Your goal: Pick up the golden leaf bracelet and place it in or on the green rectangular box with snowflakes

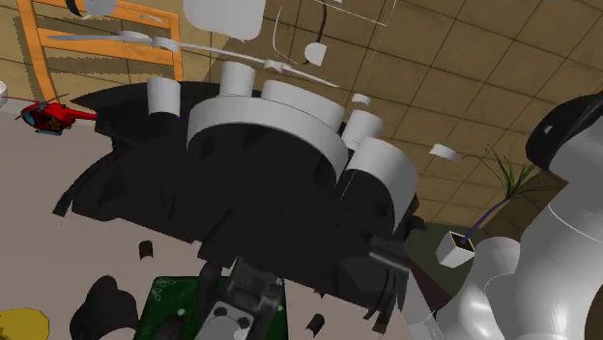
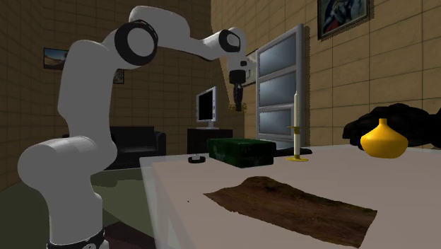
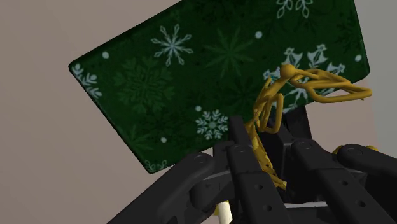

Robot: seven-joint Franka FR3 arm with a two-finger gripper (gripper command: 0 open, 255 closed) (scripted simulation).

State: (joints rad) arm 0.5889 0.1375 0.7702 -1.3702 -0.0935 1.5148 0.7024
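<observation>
While the black tool (image 3: 264, 137) clasps it between both fingers, a golden bracelet (image 3: 305, 86) of thin, looping, leaf-shaped links hangs in the air above the dark green, snowflake-patterned box (image 3: 210, 70), which sits near a corner of the tabletop (image 2: 212, 177).

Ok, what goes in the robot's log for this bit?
gripper: shut on gold bracelet | held: above green snowflake box | placed: not yet

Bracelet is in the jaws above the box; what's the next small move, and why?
Probably lower straight down a little before releasing. The jaws clasp the golden bracelet, which dangles over the green snowflake box, but the second exterior view shows it well above the box top, so a drop from there might bounce off.
</observation>
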